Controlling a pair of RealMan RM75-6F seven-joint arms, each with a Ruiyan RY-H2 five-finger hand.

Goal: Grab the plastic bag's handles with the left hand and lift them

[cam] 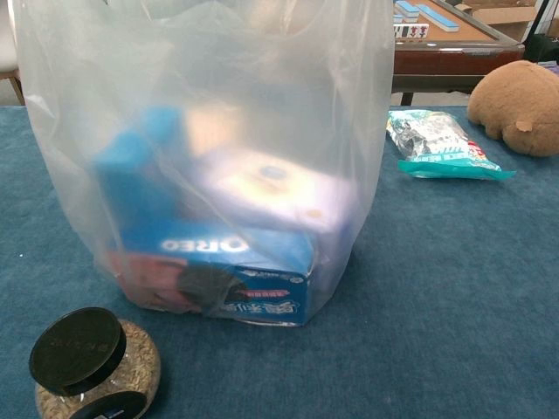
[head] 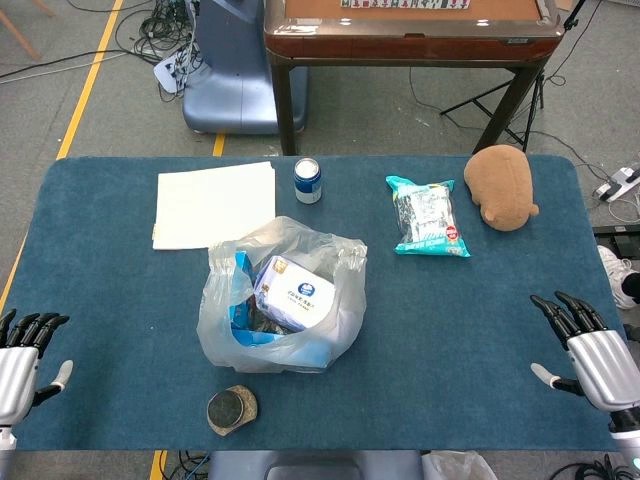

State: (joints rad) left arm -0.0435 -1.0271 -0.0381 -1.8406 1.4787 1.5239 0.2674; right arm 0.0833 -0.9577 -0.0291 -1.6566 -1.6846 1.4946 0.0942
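A clear plastic bag (head: 280, 300) stands in the middle of the blue table (head: 470, 330), its two handles (head: 350, 262) slumped at the top rim. Inside are a blue Oreo box (cam: 236, 262) and a white carton (head: 295, 292). In the chest view the bag (cam: 210, 113) fills most of the frame. My left hand (head: 22, 365) hovers at the table's near left edge, fingers apart, holding nothing, well left of the bag. At the near right edge my right hand (head: 590, 355) hovers open too. Neither hand shows in the chest view.
A small jar with a black lid (head: 232, 409) sits just in front of the bag. Behind it lie a cream paper sheet (head: 215, 203), a small can (head: 307, 180), a teal snack packet (head: 428, 216) and a brown plush toy (head: 500, 187). A wooden table (head: 410, 40) stands beyond.
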